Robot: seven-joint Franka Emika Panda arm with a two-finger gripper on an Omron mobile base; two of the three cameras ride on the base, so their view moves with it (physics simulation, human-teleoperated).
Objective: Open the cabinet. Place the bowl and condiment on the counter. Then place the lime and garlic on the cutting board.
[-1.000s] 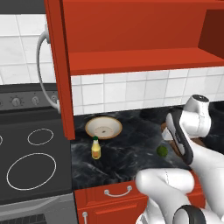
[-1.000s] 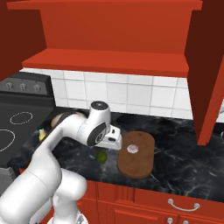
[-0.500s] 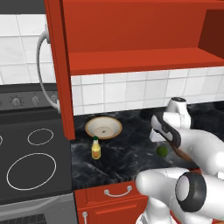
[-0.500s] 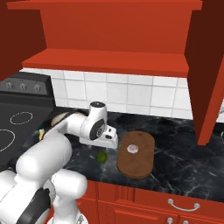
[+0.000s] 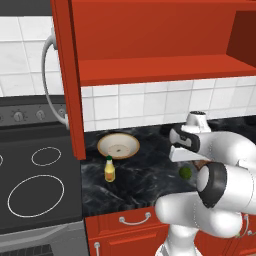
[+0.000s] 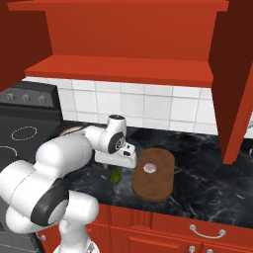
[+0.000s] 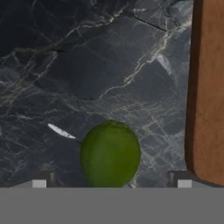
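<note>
Beside cutting board (image 7: 209,87) edge, lime (image 7: 110,154)

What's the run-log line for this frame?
pincer: open, over lime | lime: on counter, beside cutting board | garlic: on board

Cutting board (image 7: 208,87) cut off by hand view's edge; bowl (image 6: 72,131) mostly hidden behind arm.
</note>
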